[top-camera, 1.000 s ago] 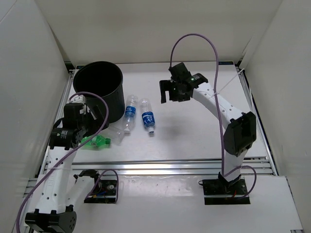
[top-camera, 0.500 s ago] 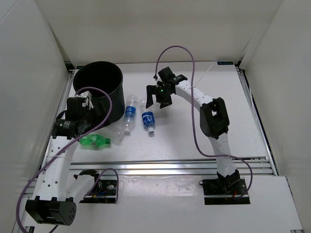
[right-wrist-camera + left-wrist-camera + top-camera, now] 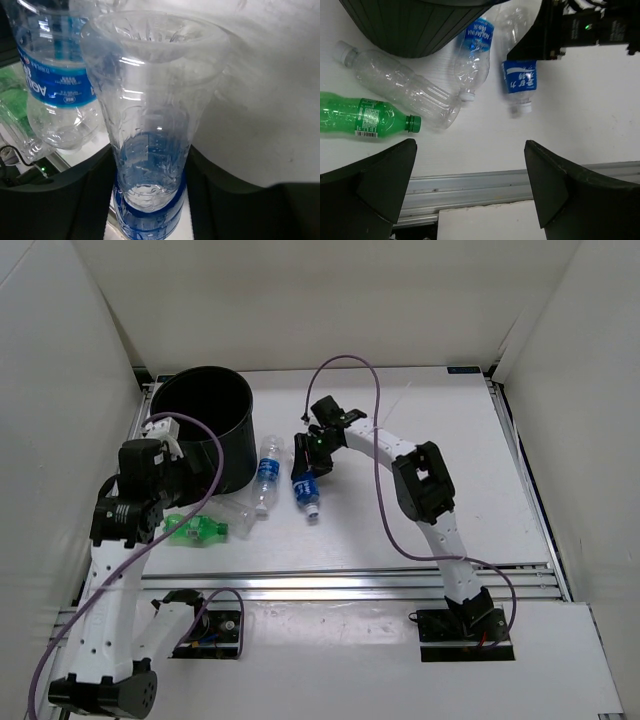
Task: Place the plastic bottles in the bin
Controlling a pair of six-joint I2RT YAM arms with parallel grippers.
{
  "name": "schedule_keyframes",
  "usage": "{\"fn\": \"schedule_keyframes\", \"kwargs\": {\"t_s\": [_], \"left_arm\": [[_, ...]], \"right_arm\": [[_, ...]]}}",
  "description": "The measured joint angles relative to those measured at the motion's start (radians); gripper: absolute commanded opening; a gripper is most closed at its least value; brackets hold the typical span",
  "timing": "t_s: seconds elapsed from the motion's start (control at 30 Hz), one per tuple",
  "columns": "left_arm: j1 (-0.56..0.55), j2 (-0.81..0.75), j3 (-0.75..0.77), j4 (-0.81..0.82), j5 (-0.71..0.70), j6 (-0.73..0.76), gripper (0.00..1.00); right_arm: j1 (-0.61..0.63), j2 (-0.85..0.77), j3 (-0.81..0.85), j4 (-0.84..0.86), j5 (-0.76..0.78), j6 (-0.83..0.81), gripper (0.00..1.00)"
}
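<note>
Jaws first: from the top camera, your right gripper (image 3: 305,462) sits over the far end of the right blue-label bottle (image 3: 306,486), which lies on the white table (image 3: 480,490) with its cap toward the near side. The black bin (image 3: 235,455) stands at the far left, and all four bottles lie on the table outside it. The Aquafina bottle (image 3: 267,472) is just left of the right blue-label bottle, the plain clear bottle (image 3: 245,512) is nearer and further left, and the green bottle (image 3: 195,530) is leftmost. In the left wrist view, your left gripper (image 3: 470,146) has its fingers (image 3: 380,180) spread wide with nothing between them. Beyond them the Aquafina bottle's cap touches the plain clear bottle's base end, and the green bottle's cap points right, just beside the clear one. In the right wrist view, your two dark fingers (image 3: 75,200) press on either side of the right blue-label bottle's clear body, pinching it, base end toward the camera. The Aquafina bottle lies close beside it.
</note>
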Motion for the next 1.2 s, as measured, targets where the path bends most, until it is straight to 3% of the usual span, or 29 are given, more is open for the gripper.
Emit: {"fn": "schedule_keyframes", "kwargs": {"t_s": [0.17,0.27,0.3,0.37,0.43,0.5,0.57,0.7,0.77,0.87,0.9,0.93,1.1,1.2], "left_arm": [[0.000,-0.111,-0.034,0.030,-0.023,-0.050,1.00],[0.000,-0.161,-0.085,0.027,-0.039,-0.126,1.00],[0.000,-0.175,-0.109,0.030,-0.041,-0.161,1.00],[0.000,-0.198,-0.154,0.025,-0.037,-0.217,0.86],[0.000,-0.210,-0.182,0.008,-0.034,-0.251,0.80],[0.000,-0.210,-0.182,-0.011,-0.034,-0.263,0.83],[0.000,-0.210,-0.167,-0.032,-0.036,-0.263,0.99],[0.000,-0.166,-0.069,-0.115,-0.032,-0.251,0.99],[0.000,-0.111,0.004,-0.156,-0.014,-0.226,0.99],[0.000,-0.019,0.093,-0.211,0.005,-0.174,0.99],[0.000,0.009,0.117,-0.226,0.009,-0.157,0.99],[0.001,0.033,0.135,-0.237,0.013,-0.143,0.99],[0.002,0.074,0.154,-0.277,0.023,-0.111,0.99],[0.003,0.057,0.137,-0.271,0.032,-0.122,0.99]], "right_arm": [[0.002,-0.117,-0.116,-0.019,0.028,0.031,0.38],[0.002,-0.237,-0.103,-0.066,0.061,0.055,0.34],[0.008,-0.283,-0.072,-0.081,0.090,0.063,0.34],[0.016,-0.356,0.052,-0.101,0.150,0.080,0.34],[0.032,-0.385,0.230,-0.071,0.193,0.089,0.38],[0.057,-0.407,0.391,0.020,0.227,0.096,0.40],[0.089,-0.435,0.462,0.138,0.246,0.092,0.40],[0.168,-0.365,0.570,0.385,0.299,0.042,0.41],[0.197,-0.304,0.567,0.499,0.322,0.018,0.50],[0.216,-0.188,0.559,0.575,0.343,-0.024,0.53],[0.222,-0.150,0.550,0.587,0.349,-0.044,0.70],[0.227,-0.122,0.529,0.595,0.358,-0.062,0.97],[0.254,-0.068,0.497,0.550,0.418,-0.130,1.00],[0.269,-0.193,0.390,0.548,0.464,-0.137,1.00]]}}
